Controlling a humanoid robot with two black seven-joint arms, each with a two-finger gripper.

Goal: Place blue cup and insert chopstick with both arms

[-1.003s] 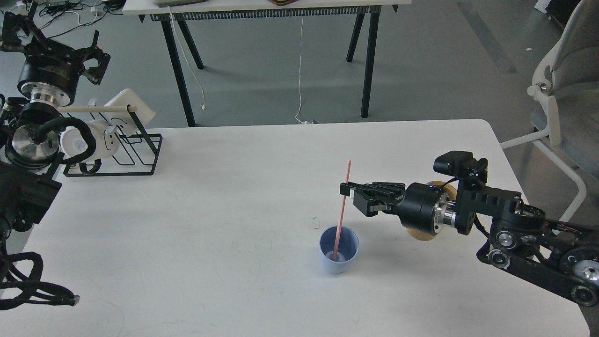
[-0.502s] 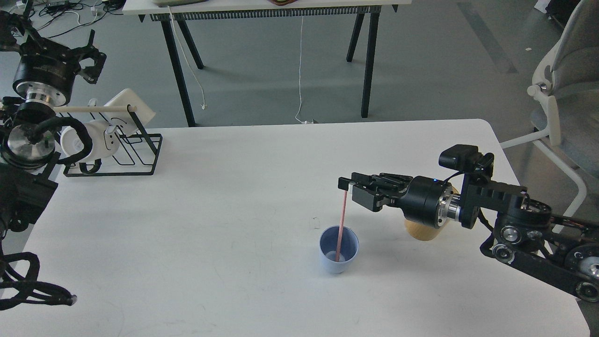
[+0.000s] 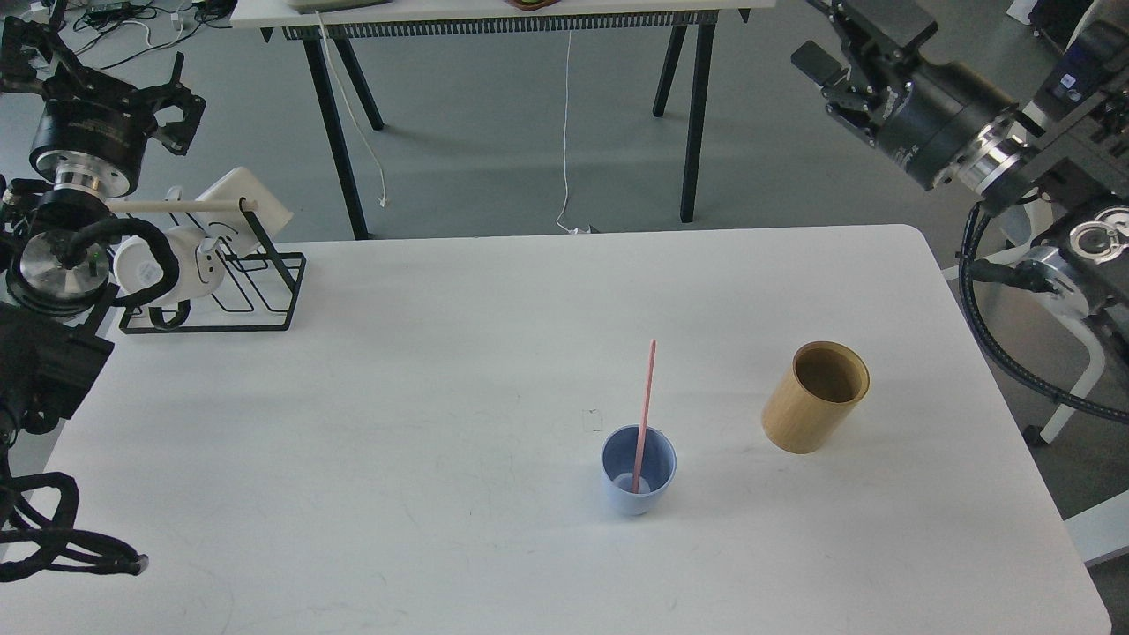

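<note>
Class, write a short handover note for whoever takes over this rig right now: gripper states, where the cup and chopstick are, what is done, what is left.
Left gripper: raised at the far left, above the black wire rack, holding nothing; open or shut unclear.
Right gripper: raised at the upper right, clear of the table; state unclear.
Blue cup: upright on the table, near the tan holder.
Pink chopstick: standing in the cup, leaning on its rim.
Done: placing and inserting. Left: nothing apparent.
</note>
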